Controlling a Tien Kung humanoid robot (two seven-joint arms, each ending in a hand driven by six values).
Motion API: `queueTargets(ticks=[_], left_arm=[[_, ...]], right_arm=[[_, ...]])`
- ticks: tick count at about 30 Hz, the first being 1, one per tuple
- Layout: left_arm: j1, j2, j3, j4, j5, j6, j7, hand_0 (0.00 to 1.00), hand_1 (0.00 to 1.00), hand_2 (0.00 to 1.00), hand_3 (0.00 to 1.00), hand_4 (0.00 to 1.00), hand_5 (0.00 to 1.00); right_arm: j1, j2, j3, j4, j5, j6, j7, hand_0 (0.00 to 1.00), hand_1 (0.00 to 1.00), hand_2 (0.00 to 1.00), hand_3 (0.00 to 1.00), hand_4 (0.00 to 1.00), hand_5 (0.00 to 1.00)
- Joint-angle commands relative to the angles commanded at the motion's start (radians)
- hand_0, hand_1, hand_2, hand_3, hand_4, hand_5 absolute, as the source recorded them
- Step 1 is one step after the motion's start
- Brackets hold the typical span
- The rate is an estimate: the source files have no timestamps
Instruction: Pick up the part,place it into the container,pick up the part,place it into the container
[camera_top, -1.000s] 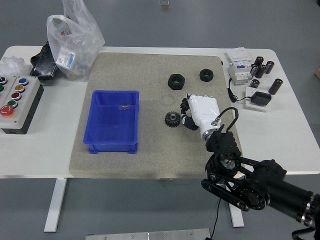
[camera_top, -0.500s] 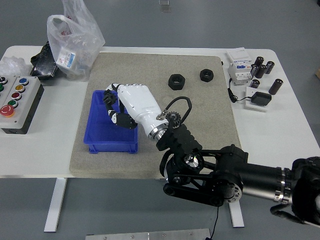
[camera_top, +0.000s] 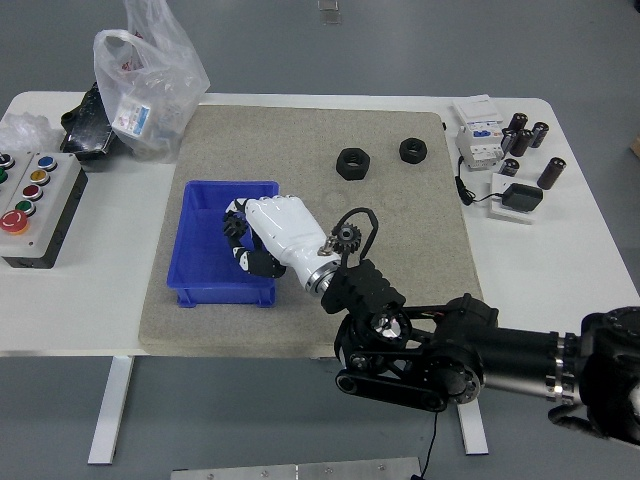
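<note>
The blue container (camera_top: 186, 240) stands on the left part of the grey mat (camera_top: 300, 130). My right hand (camera_top: 240, 245), white with black fingers, reaches in from the lower right and hangs over the container's right half. Its fingers are curled, and they hold a small black toothed part. A small black gear (camera_top: 346, 238) lies on the mat just right of my wrist. Two black nuts (camera_top: 351, 162) (camera_top: 412, 150) lie farther back on the mat. The hand hides part of the container's floor.
A button box (camera_top: 35, 205) sits at the left table edge. A plastic bag (camera_top: 145, 85) and black items are at the back left. Electrical modules (camera_top: 478, 135), several dark cylinders (camera_top: 525, 135) and a small black device (camera_top: 520, 198) lie at the right.
My right hand swung from beside the gear leftward over the container, then drew back slightly toward the near right. The gear and both nuts stayed in place.
</note>
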Motion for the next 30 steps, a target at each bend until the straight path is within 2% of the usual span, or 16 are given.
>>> queueTargets(ticks=[1,6,7,12,13,18,19,24,25,30], left_arm=[[-0.001,0.000,0.000,0.000,0.001,0.000,0.000,0.613,0.560,0.567,0.626,0.598,0.478],[-0.003,-0.001,0.003,0.000,0.000,-0.002,-0.001,0.613,0.560,0.567,0.626,0.598,0.478],[-0.003,-0.001,0.003,0.000,0.001,-0.002,-0.001,0.613,0.560,0.567,0.625,0.588,0.491],[-0.001,0.000,0.001,0.000,0.005,-0.003,0.000,0.613,0.560,0.567,0.625,0.588,0.491],[0.000,0.000,0.001,0.000,0.005,-0.003,0.000,0.613,0.559,0.564,0.620,0.576,0.497],[-0.001,-0.001,0.003,0.000,0.005,-0.005,-0.001,0.613,0.559,0.564,0.620,0.576,0.497],[-0.002,-0.001,0.003,0.000,0.005,-0.005,-0.002,0.613,0.560,0.562,0.617,0.562,0.496],[-0.004,0.001,0.004,0.000,0.006,-0.006,-0.004,0.613,0.560,0.562,0.617,0.562,0.496],[-0.004,0.001,0.004,0.000,0.006,-0.006,-0.005,0.614,0.560,0.561,0.615,0.555,0.499],[-0.001,-0.002,0.001,0.000,0.008,-0.006,-0.006,0.614,0.560,0.561,0.615,0.555,0.499]], right_arm=[[-0.001,0.000,-0.002,-0.001,0.014,-0.006,0.003,0.280,0.525,0.578,0.633,0.199,0.215],[-0.004,0.000,0.002,-0.002,0.037,-0.011,0.000,0.280,0.525,0.578,0.633,0.199,0.215],[-0.005,0.000,0.006,-0.002,0.034,-0.005,-0.004,0.273,0.569,0.745,0.745,0.376,0.163],[-0.014,0.000,0.036,-0.001,0.017,0.031,-0.021,0.273,0.569,0.745,0.745,0.376,0.163],[-0.017,0.000,0.044,-0.001,0.017,0.037,-0.022,0.256,0.555,0.850,0.873,0.570,0.162],[-0.030,0.000,0.099,0.003,0.004,0.057,-0.024,0.256,0.555,0.850,0.873,0.570,0.162],[-0.030,0.000,0.108,0.002,0.003,0.061,-0.024,0.239,0.473,0.870,0.878,0.648,0.178],[-0.034,0.000,0.133,0.002,-0.009,0.082,-0.035,0.239,0.473,0.870,0.878,0.648,0.178],[-0.036,0.000,0.139,0.004,-0.015,0.086,-0.039,0.234,0.432,0.851,0.863,0.650,0.184],[-0.058,-0.008,0.227,0.034,-0.109,0.162,-0.117,0.234,0.432,0.851,0.863,0.650,0.184]])
